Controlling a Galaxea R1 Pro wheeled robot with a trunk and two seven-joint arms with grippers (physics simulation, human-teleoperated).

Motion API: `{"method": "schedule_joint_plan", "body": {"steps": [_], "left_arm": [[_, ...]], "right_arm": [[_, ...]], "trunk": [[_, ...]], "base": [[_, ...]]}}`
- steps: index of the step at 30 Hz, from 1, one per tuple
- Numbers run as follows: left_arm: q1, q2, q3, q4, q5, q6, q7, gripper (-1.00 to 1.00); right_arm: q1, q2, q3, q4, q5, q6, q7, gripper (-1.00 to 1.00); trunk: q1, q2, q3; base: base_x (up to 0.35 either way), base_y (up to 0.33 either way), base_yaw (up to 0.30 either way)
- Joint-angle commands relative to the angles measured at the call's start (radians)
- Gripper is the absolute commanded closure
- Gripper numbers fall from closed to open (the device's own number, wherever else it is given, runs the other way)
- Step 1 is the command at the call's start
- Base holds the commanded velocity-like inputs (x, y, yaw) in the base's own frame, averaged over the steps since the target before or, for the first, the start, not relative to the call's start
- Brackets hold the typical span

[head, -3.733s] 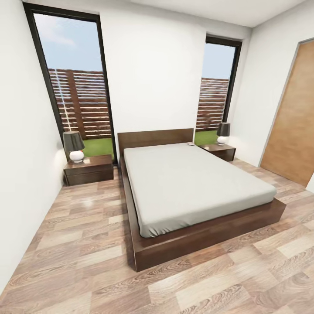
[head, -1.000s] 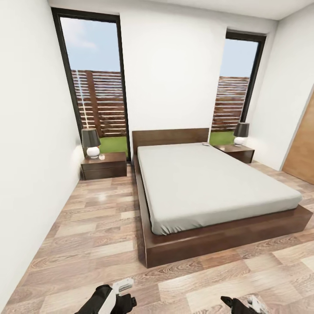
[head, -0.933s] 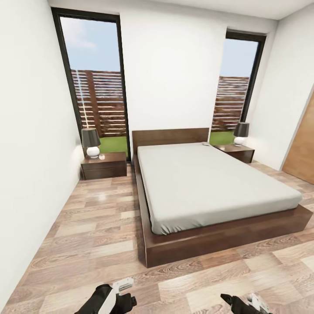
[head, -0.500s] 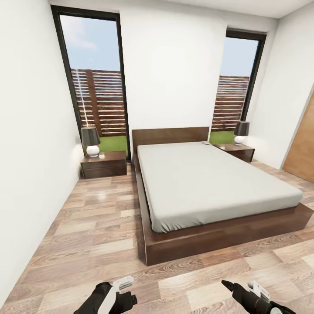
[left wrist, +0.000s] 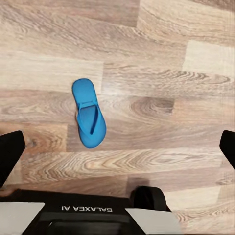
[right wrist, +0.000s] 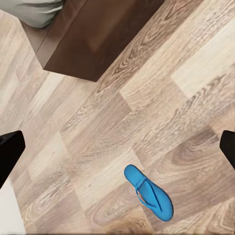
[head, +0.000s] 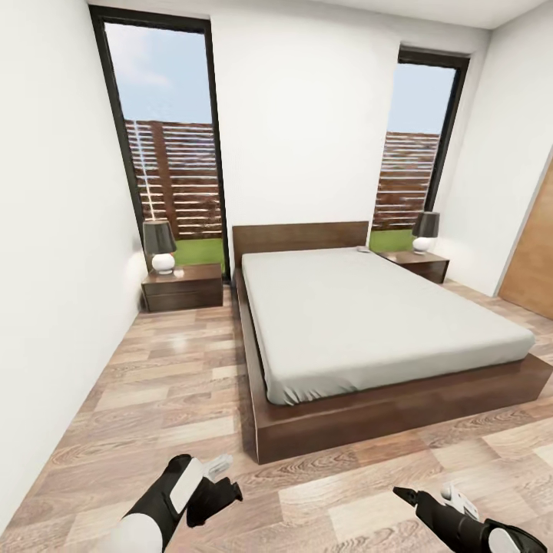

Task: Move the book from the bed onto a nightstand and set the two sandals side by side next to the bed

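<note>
Both my arms reach forward and low at the near edge of the head view. My left gripper [head: 219,480] shows a black wrist and a black fingertip over the floor [head: 169,384]; my right gripper [head: 418,499] points a dark tip toward the bed's foot. In each wrist view my fingers [left wrist: 10,154] sit at the far edges of the frame, spread wide with nothing between them; same for the right [right wrist: 9,154].

One blue sandal [left wrist: 89,113] lies flat on the planks, strap up, under the left wrist camera. The right wrist view also shows a blue sandal [right wrist: 149,193] on the floor, apart from the bed's dark corner [right wrist: 93,34]. Whether these are the same sandal I cannot tell.

Bed [head: 369,322]: dark frame, bare grey mattress, headboard against the white wall. A small pale item, possibly the book [head: 363,249], lies at the mattress's far right corner; too small to confirm. A nightstand [head: 184,286] with a lamp [head: 160,244] stands left of the bed, another nightstand [head: 418,263] right. Two tall windows [head: 169,146] flank the headboard; the wooden door [head: 534,261] is at the right.
</note>
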Motion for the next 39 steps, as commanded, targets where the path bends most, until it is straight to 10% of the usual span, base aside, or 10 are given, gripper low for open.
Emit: {"method": "schedule_joint_plan", "body": {"steps": [1, 11, 39], "left_arm": [[-0.015, -0.001, 0.005, -0.002, 0.013, 0.021, 0.029, -1.0], [-0.158, -0.006, 0.008, 0.007, 0.05, 0.15, 0.158, -1.0], [-0.179, -0.017, 0.007, 0.085, 0.112, 0.146, 0.252, -1.0]], "right_arm": [[-0.001, -0.001, -0.003, -0.001, 0.0, 0.009, 0.008, -1.0], [-0.001, -0.008, -0.009, -0.003, -0.003, 0.022, 0.085, -1.0], [-0.001, -0.006, -0.134, -0.003, -0.007, 0.019, 0.236, -1.0]], "trunk": [[0.004, -0.008, -0.004], [0.042, -0.078, -0.036], [0.15, -0.274, -0.123]], "base": [[0.0, 0.0, 0.0], [0.0, 0.0, 0.0], [0.0, 0.0, 0.0]]}}
